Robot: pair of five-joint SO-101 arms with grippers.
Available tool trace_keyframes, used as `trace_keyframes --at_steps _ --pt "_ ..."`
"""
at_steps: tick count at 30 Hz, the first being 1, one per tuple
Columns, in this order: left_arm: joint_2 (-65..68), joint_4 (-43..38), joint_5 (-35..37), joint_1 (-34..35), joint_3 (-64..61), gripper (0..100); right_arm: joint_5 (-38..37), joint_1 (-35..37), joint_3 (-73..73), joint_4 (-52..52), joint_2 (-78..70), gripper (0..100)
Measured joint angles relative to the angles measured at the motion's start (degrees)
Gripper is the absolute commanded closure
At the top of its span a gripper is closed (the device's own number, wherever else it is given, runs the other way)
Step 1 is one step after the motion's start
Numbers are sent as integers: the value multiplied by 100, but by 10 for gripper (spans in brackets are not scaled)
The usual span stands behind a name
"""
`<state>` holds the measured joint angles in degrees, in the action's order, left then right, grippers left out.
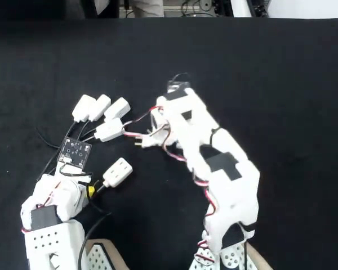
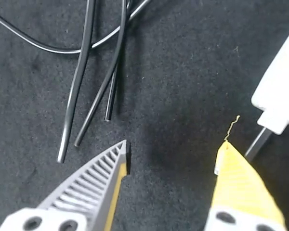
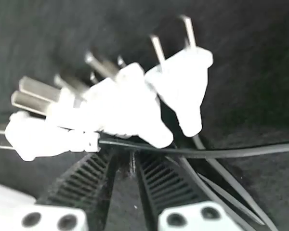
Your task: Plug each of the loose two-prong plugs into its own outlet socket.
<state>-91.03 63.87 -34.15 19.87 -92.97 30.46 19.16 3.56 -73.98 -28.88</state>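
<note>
Plugs (image 1: 101, 109), white rounded moulded bodies, lie fanned close together near the table's middle, at the right gripper. The right wrist view shows their flat, bright metal prongs in pairs and thin, glossy black cables (image 3: 241, 151) trailing from them.

At seven o'clock the left arm rises from the near edge. Its left gripper (image 2: 176, 143) is spread wide and holds nothing, with one grey ribbed finger (image 2: 98, 180) and one yellow finger (image 2: 238, 175) over the matte, grainy black cloth (image 1: 281, 84). Just beside the yellow finger, at eight o'clock, lies a smooth white outlet block (image 1: 117, 171) with rounded corners. A small square black circuit board (image 1: 74, 151) sits on the left arm's wrist.

The white, boxy right arm reaches from five o'clock toward eleven. The black ribbed fingers of the right gripper (image 3: 132, 156) are drawn narrow, their tips nearly meeting at a cable just beneath the plugs. Whether they pinch it I cannot tell.

The cloth runs on to the far edge at twelve o'clock and the side edge at three, well apart from both arms.
</note>
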Motion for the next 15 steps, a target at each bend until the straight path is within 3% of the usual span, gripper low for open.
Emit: trace_keyframes --at_steps 7,10,15 --pt "0 0 0 0 0 712 -149 -308 -888 -9 -404 984" --pt "0 0 0 -9 0 712 -897 -668 -1327 9 -431 983" --pt "-9 -114 0 -9 -70 712 -2848 -1046 -1960 -334 -440 985"
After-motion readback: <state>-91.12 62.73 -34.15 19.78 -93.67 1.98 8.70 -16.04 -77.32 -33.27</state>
